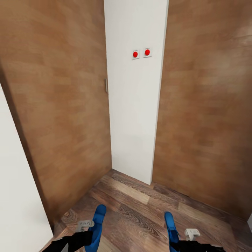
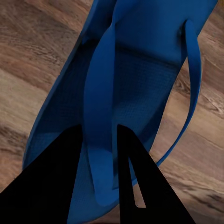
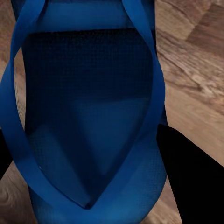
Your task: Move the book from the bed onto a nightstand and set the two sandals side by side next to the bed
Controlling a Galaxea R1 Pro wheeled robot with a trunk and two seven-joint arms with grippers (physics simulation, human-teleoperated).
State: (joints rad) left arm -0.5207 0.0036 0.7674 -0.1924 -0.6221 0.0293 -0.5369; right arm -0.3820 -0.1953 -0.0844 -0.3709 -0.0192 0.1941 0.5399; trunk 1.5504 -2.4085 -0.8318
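Observation:
Each gripper carries one bright blue sandal above the brown wood-plank floor [image 1: 140, 206]. My left gripper [image 1: 87, 238] is shut on the left sandal [image 1: 97, 224]. In the left wrist view, its black fingers [image 2: 56, 186] pinch the sandal's strap [image 2: 99, 93]. My right gripper [image 1: 179, 245] is shut on the other sandal [image 1: 170, 227]. The right wrist view shows this sandal's sole [image 3: 88, 116] and straps between the dark fingers [image 3: 191, 177]. The book, the bed and the nightstand are out of view.
I face a corner close ahead. A white wall panel [image 1: 134, 115] with two red-button switches [image 1: 141, 53] stands between two wood-grain panels [image 1: 59, 115]. The left one has a small handle [image 1: 105, 85]. A white surface [image 1: 17, 203] is at the near left.

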